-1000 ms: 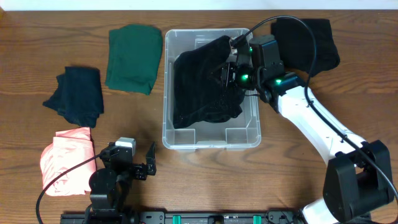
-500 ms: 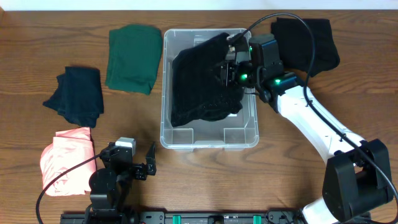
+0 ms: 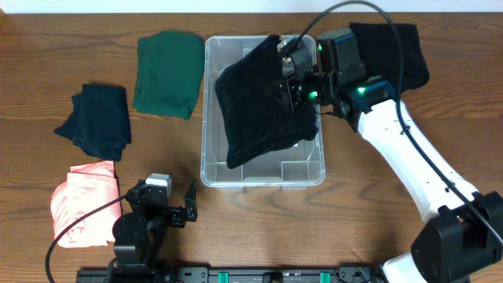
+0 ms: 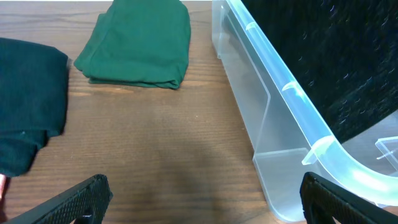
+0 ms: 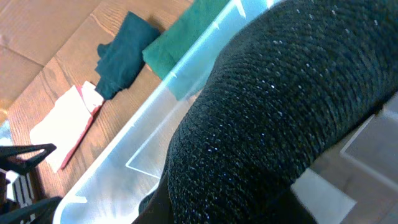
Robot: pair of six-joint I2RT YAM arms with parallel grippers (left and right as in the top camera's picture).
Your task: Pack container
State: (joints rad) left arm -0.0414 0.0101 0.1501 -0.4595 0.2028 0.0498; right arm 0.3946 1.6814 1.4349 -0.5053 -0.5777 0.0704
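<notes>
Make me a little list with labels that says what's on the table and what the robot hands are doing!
container: clear bin, mid-table
black knit cloth: hanging partly inside the container
right gripper: over the container, holding the black knit cloth
left gripper: open, empty, near the table's front edge
green cloth: folded, left of the container
dark blue cloth: farther left
pink cloth: front left
other black cloth: far right corner

Right arm [image 3: 409, 149]: smooth white links between black joints, with a bulky black base [image 3: 464, 244] at five o'clock; green lights [image 3: 313, 94] glow on its black wrist; a black cable [image 3: 393, 35] loops above. Left arm [image 3: 141, 228], at seven o'clock: black, grey-capped; left gripper [image 4: 205, 190] fingers [image 4: 78, 198] black, finely textured.
</notes>
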